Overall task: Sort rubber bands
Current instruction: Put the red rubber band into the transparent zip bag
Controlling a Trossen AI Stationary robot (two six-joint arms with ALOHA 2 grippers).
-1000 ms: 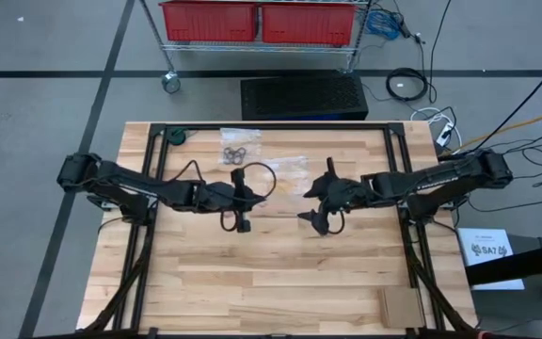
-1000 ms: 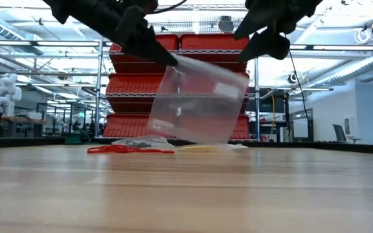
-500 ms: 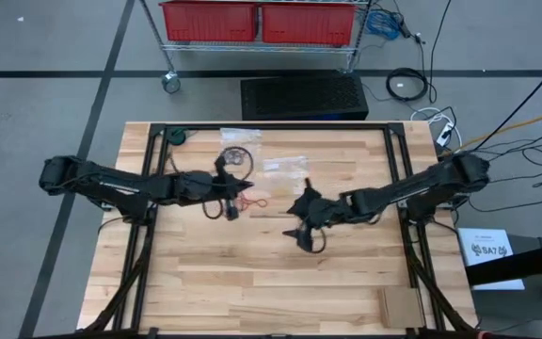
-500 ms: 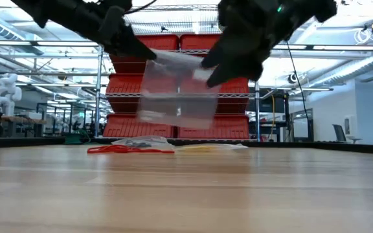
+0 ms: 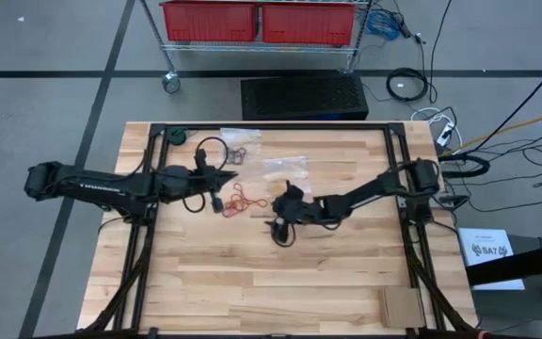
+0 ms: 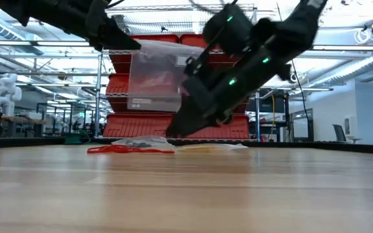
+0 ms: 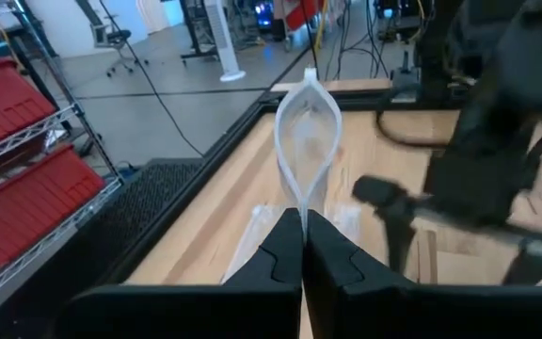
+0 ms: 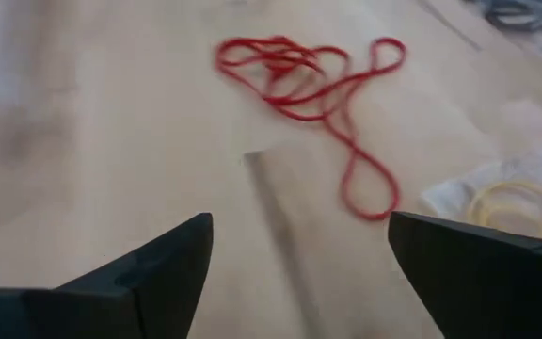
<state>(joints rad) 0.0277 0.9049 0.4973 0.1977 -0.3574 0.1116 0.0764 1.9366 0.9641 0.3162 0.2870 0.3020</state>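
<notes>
A tangle of red rubber bands (image 5: 246,198) lies on the wood in the middle of the table, also seen in the right wrist view (image 8: 299,80) and the low view (image 6: 129,149). My left gripper (image 5: 218,191) is just left of them, shut on a clear plastic bag (image 6: 154,77) held in the air. My right gripper (image 5: 278,222) is open and hangs low over the table to the right of the red bands, its fingers (image 8: 158,273) apart on the near side of them. Yellowish bands (image 8: 520,202) lie in another clear bag on the table. My left gripper pinches the clear bag's top edge (image 7: 301,200) between its two shut fingers, coming level from the table's left. The bag's upper corner (image 6: 133,46) is at the fingertips. The bag hangs below, clear of the table, and its mouth (image 7: 307,122) gapes open beyond the fingers.
A clear bag with black bands (image 5: 236,151) and one with yellowish bands (image 5: 285,168) lie toward the far edge. A black frame (image 5: 280,126) runs round the table. Red bins (image 5: 257,21) stand on a rack beyond. The near half of the wood (image 5: 280,282) is bare but for a brown cardboard piece at the right.
My left gripper has drawn back toward the table's left, carrying the bag, which has swung from a tilt to hanging squarely. My right gripper has moved left and down toward the table, ending beside the red bands. As the arms moved, the red bands came into the high view.
</notes>
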